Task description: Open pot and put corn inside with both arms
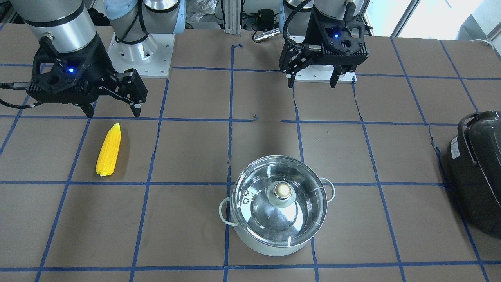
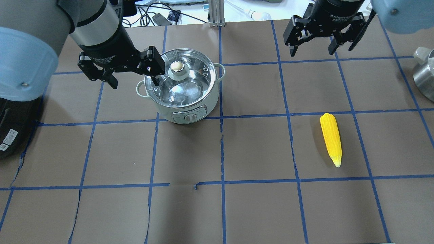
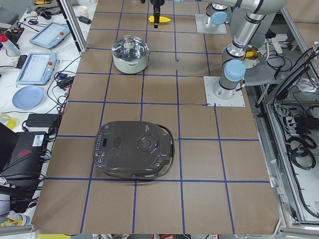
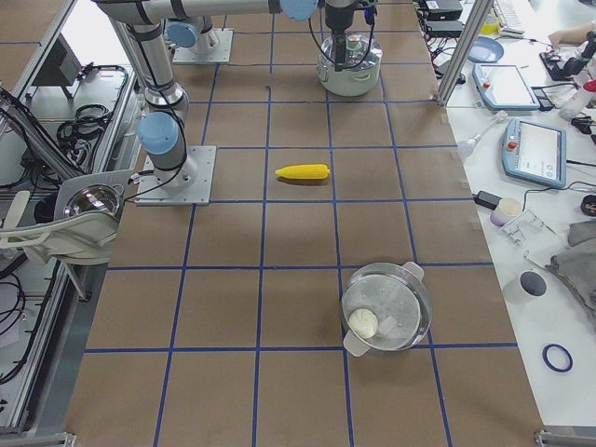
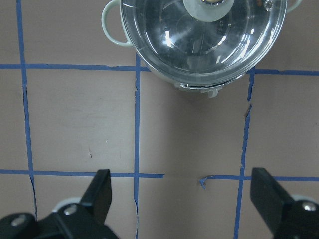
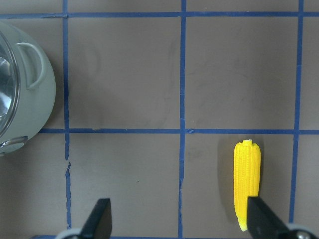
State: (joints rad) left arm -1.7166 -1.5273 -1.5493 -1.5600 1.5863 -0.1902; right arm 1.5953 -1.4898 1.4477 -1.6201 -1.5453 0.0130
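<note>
Lidded pot [image 1: 274, 247], corn [image 1: 109, 150] outside on table [image 1: 188, 156]

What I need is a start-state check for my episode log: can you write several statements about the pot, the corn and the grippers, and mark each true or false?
1. The glass lid sits closed on the pot. True.
2. The corn lies inside the pot. False: it lies on the table, well apart from the pot.
3. The right gripper holds the corn. False: it is open and empty, above the table near the corn's pointed end.
4. The left gripper is open and holds nothing. True.
5. The corn lies on the left arm's side of the table. False: it lies on the right arm's side.
</note>
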